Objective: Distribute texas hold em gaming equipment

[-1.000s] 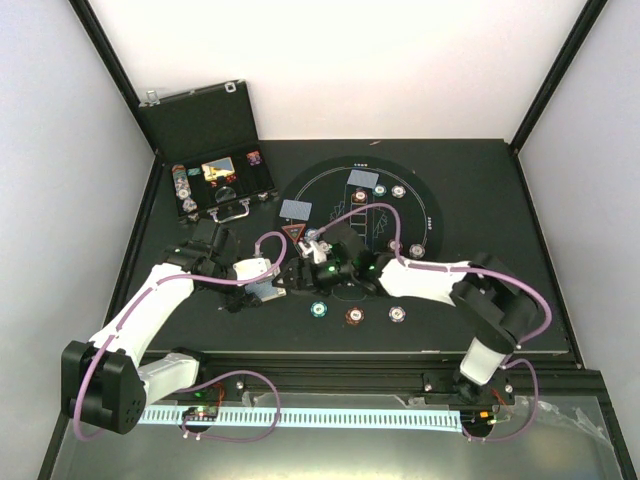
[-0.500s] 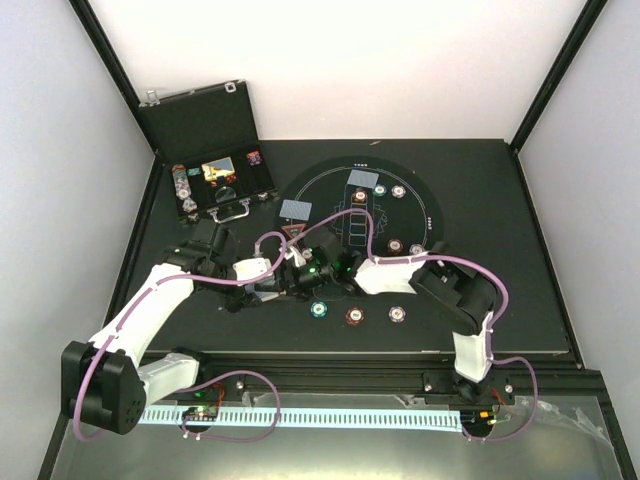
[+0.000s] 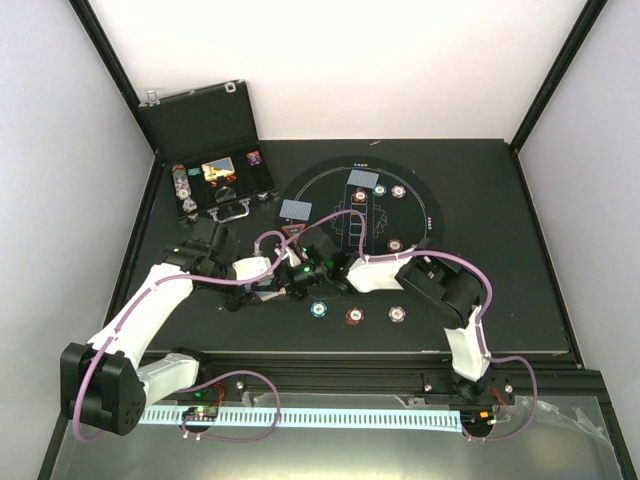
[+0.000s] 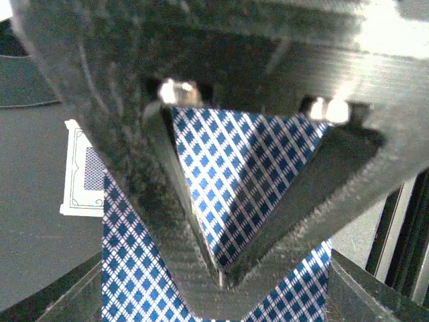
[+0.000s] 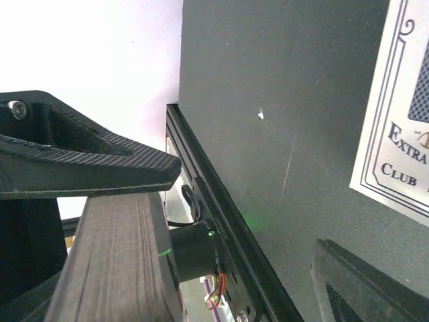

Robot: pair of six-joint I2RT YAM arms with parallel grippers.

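My left gripper (image 3: 268, 284) is shut on a deck of blue-checked playing cards (image 4: 248, 174) just left of the round mat. The right gripper (image 3: 300, 268) has reached across to it and is open. One of its fingers (image 5: 87, 161) lies across the deck's face; the other finger (image 5: 362, 282) stands well apart. Single cards lie at the mat's left rim (image 3: 297, 209) and at its far side (image 3: 363, 178). A teal chip (image 3: 319, 309), a brown chip (image 3: 354, 315) and a grey chip (image 3: 397, 314) sit in a row near the front.
The open black case (image 3: 215, 150) stands at the back left with more chips in its tray. More chips (image 3: 396, 244) lie on the round black mat (image 3: 430, 210). A loose card (image 4: 84, 168) lies on the table beside the left fingers. The table's front rail (image 5: 221, 221) is close.
The right arm has swung left across the mat until its gripper meets the left gripper and the deck, and its jaws have narrowed a little. The left arm has held still.
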